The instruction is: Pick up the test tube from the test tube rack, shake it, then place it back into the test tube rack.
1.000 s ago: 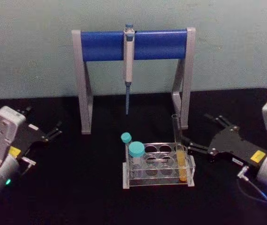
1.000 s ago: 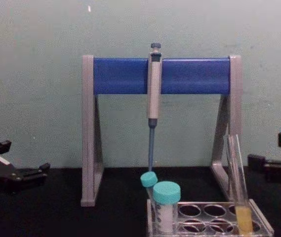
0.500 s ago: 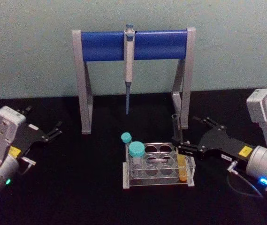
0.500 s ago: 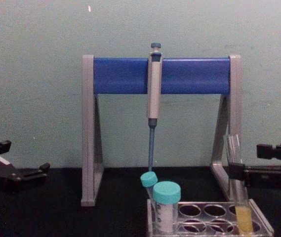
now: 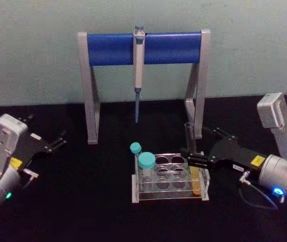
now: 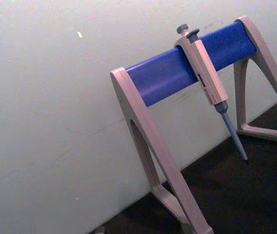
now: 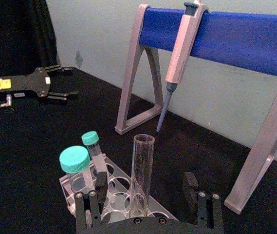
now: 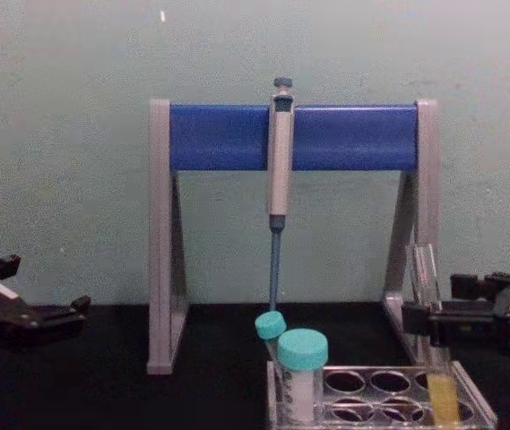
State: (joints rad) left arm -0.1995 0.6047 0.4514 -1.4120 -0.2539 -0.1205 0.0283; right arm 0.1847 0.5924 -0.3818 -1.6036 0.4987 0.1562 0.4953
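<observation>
Between the spread fingers of the right gripper point(image 5: 189, 156) stands the test tube point(image 5: 189, 137), upright and seated in the test tube rack point(image 5: 169, 191), in the end hole of the row nearest the robot, directly below the claw. The right wrist view shows one finger point(image 7: 97, 181) on each side of the glass with a gap at both, so the claw is wide open, straddles the tube about mid-height, and holds nothing. Yellow-orange liquid point(image 8: 443, 399) fills the tube's lower part, below the fingers, inside the rack. Two teal-capped tubes point(image 5: 146, 161) occupy the rack's far end from the claw, and the pipette stand point(image 5: 143, 48) rises beyond the fingertips, apart from them.

Progress, as judged: the approach looks finished, with the fingers aligned on the tube. The grasp is not yet made. Closing, lifting the tube clear of its hole, shaking it and returning it to the rack all remain, so the task is at an early stage.

Well away from the working claw, on the far side of the rack, the left gripper point(image 5: 61, 140) is parked a little above the table, fingers apart and empty.
</observation>
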